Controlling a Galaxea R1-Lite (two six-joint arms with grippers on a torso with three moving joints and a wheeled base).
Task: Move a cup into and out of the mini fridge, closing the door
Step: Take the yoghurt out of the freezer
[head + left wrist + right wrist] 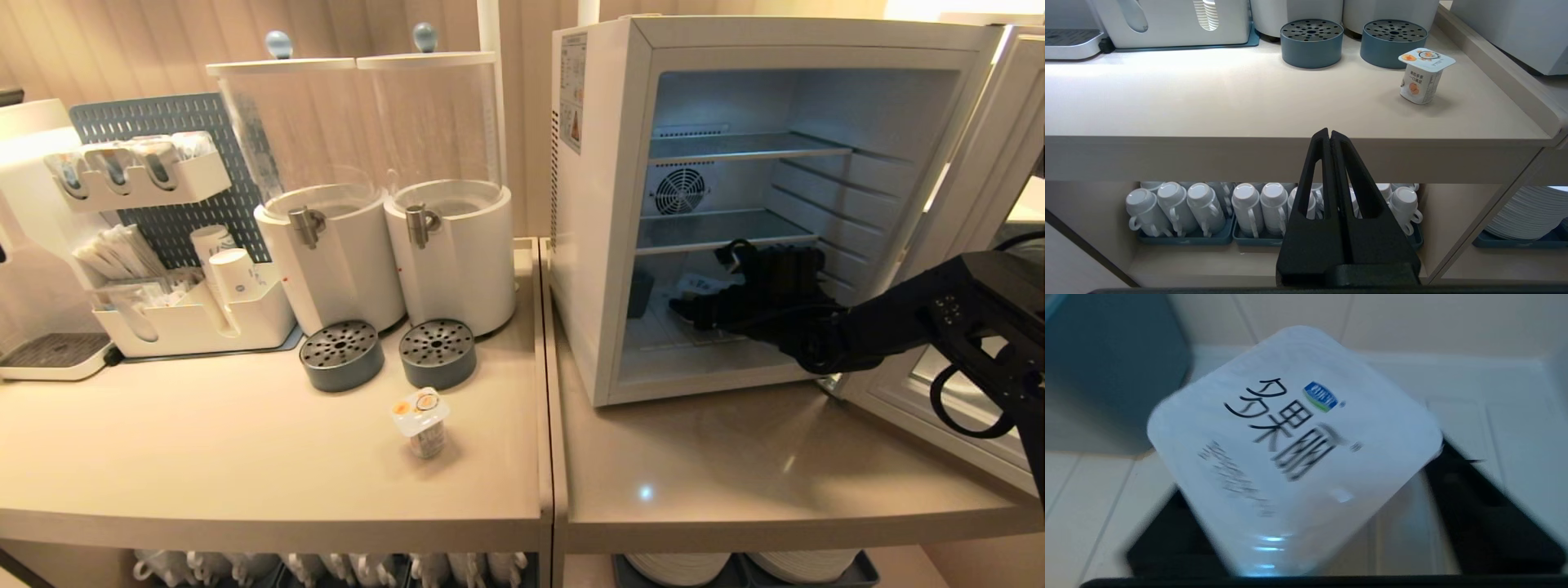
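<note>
A: Closest to the right wrist camera is the white-lidded cup [1294,428]. Its squarish foil lid faces the lens, one corner pointing away.

B: Any writing?

A: Large black Chinese characters run diagonally across it, with a small blue-and-green logo badge beside them. A greyer line underneath is too blurred to read.

B: Where is it?

A: On the white ribbed floor of the mini fridge [600,204], bottom compartment, apparently upright, its long axis running towards the camera. A dark grey-blue block [1114,367] sits near it.

B: And the right claw [700,287]?

A: It reaches in under the lower solid shelf, with the cup inside its span. I cannot tell whether it is grasping or released. In the head view its black bulk hides part of the cup.

B: The door [992,147]?

A: Swung wide open to the right. The sticker [573,90] on the fridge's side is illegible.

B: Further out?

A: An orange-printed cup [424,420] stands upright on the surface [245,457] left of the fridge. Only the left wrist view shows its side print. That view also shows the left claw [1329,132] clenched, empty, low before the surface's front edge, with upturned mugs [1200,208] on the shelf below.
</note>
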